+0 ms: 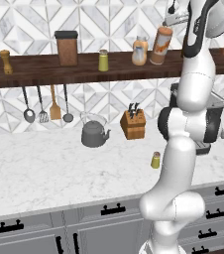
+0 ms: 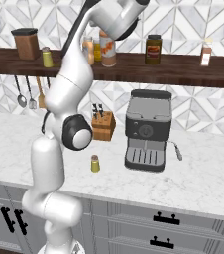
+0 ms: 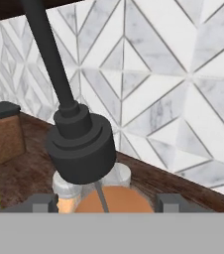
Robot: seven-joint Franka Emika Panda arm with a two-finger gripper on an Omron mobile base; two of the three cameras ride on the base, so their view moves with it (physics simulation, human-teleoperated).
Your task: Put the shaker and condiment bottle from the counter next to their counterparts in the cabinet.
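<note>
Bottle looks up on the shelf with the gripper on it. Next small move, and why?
Probably open the gripper and lift clear. The condiment bottle stands upright on the cabinet shelf beside the tall orange-labelled can, its base seemingly down, fingers either side. The shaker waits on the counter.

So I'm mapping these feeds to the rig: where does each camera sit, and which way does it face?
Left base view: behind the arm's left, facing the cabinet and counter; arm at right.
Right base view: behind its right, same wall; arm at left.
Hand view: on the hand, looking down the condiment bottle; finger tips at the bottom.
Both base views share the counter's shaker.
</note>
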